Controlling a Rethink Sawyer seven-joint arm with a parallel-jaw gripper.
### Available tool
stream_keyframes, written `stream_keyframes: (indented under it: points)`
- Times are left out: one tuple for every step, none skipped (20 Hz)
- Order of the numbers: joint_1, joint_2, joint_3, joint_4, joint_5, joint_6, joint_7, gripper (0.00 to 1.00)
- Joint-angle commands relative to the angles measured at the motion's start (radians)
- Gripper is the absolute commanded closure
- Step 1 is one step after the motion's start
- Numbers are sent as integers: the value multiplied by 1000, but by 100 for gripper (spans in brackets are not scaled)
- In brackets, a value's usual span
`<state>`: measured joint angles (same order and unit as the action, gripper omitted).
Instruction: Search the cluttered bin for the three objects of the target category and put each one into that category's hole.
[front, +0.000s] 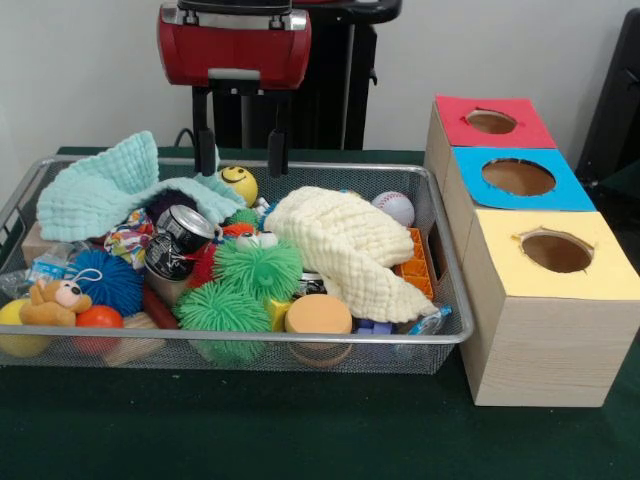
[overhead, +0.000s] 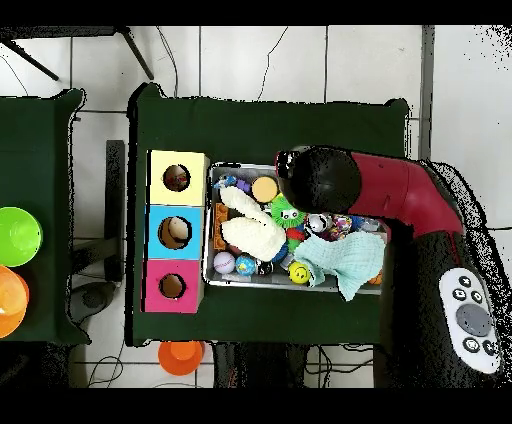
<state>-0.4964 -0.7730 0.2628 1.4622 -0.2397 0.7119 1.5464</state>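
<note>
My gripper (front: 241, 155) hangs open over the near side of the wire bin (front: 300, 340), nothing between its fingers. Beyond it lies a yellow smiley ball (front: 238, 183) (overhead: 298, 272). A baseball (front: 393, 207) (overhead: 224, 262) rests at the bin's far right by a cream cloth (front: 345, 245) (overhead: 250, 230). Two green spiky balls (front: 258, 268), a blue spiky ball (front: 110, 282), a drink can (front: 180, 240), a teddy (front: 55, 300) and an orange disc (front: 318, 315) fill the middle and front. In the overhead view the arm's head (overhead: 320, 180) hides the gripper.
A mint cloth (front: 100, 190) (overhead: 345, 260) drapes the bin's far left. Beside the bin stand three wooden boxes with holes: red (front: 490, 122), blue (front: 518, 177), yellow (front: 556, 252). A green bowl (overhead: 15, 235) and an orange cup (overhead: 180, 352) sit off the table.
</note>
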Motion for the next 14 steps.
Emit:
stream_keyframes:
  points:
    - [-34, 37, 110, 74, -51, 161, -230, 0]
    - [-30, 52, 87, 59, -13, 170, -135, 0]
    - [-37, 61, 91, 44, -20, 178, -142, 0]
    - [-44, 69, 95, 29, -27, 186, -149, 0]
    - [-49, 73, 98, 25, -32, 189, -155, 0]
    - [-54, 77, 102, 21, -36, 191, -161, 0]
    - [-55, 72, 105, 29, -37, 198, -164, 0]
    - [-55, 68, 109, 35, -34, 198, -160, 0]
    - [-54, 63, 112, 43, -31, 201, -157, 0]
    - [-53, 59, 114, 51, -28, 205, -154, 0]
    - [-53, 58, 119, 61, -26, 202, -154, 0]
    - [-52, 64, 122, 58, -28, 199, -151, 0]
    - [-50, 67, 121, 55, -34, 197, -150, 0]
    - [-48, 71, 120, 52, -40, 195, -149, 0]
